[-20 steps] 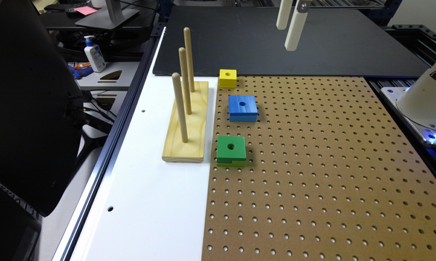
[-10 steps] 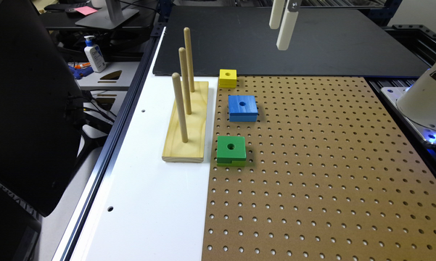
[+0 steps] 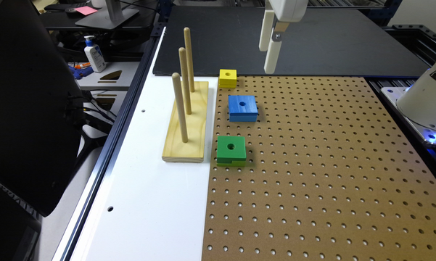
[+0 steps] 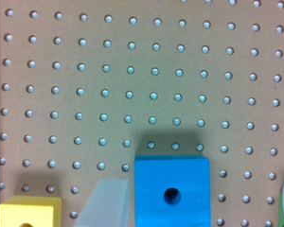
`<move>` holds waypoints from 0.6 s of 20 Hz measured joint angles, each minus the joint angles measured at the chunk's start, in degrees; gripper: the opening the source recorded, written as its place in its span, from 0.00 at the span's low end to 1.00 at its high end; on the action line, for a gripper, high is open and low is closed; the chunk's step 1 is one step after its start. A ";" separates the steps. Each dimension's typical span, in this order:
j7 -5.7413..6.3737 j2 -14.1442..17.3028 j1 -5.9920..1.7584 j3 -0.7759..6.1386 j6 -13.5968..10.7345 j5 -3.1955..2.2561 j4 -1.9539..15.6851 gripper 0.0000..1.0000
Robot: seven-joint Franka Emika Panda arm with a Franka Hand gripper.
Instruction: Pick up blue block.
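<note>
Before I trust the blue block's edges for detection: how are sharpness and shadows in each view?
Exterior view: sharp and evenly lit, the blue block casts only a faint shadow on the pegboard. Wrist view: soft, slightly blurred; a dark shadow borders one edge of the block.

Exterior view: high, oblique, wide over the pegboard (image 3: 312, 163). Wrist view: close, straight down. Shared: pegboard, blue block (image 3: 242, 107) (image 4: 172, 191).
</note>
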 joint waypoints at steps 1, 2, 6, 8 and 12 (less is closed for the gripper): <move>0.00 1.23 0.00 0.00 1.14 0.00 0.01 1.00; 0.00 2.66 0.00 0.00 2.53 -0.01 0.02 1.00; -0.01 4.31 -0.02 0.00 4.18 -0.01 0.06 1.00; -0.13 4.30 -0.25 -0.01 4.18 -0.06 0.40 1.00; -0.35 4.35 -0.81 -0.01 4.18 -0.15 1.18 1.00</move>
